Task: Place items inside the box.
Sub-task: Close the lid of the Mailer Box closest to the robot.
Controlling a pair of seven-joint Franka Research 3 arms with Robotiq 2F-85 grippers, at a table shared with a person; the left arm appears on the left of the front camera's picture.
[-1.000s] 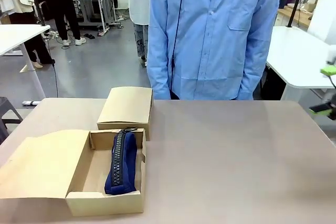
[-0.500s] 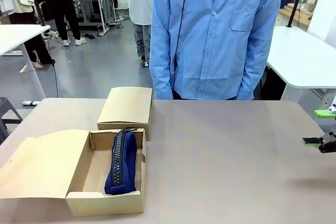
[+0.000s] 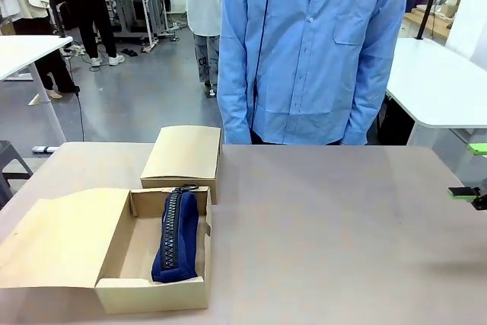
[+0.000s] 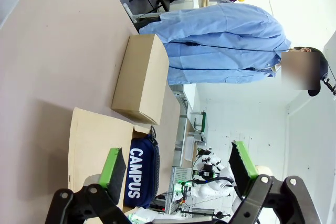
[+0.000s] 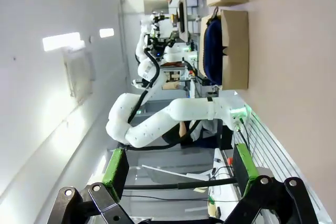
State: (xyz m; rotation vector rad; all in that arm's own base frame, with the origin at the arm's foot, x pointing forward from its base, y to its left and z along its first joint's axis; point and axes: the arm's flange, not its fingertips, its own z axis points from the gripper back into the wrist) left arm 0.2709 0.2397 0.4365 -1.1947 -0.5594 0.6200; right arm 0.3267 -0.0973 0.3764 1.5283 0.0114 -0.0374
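Lying in the box, the pencil case crowds later items; both the left gripper and right gripper gape empty.

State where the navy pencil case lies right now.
In the front view, the pencil case lies inside the open box at the table's near left, in front of the closed box.

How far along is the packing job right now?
Done: the pencil case lies inside the open box. In hand: nothing; the right tool at the table's right edge and the left tool are both open and empty. Left: no other loose items show on the table; the box's flap is still open.
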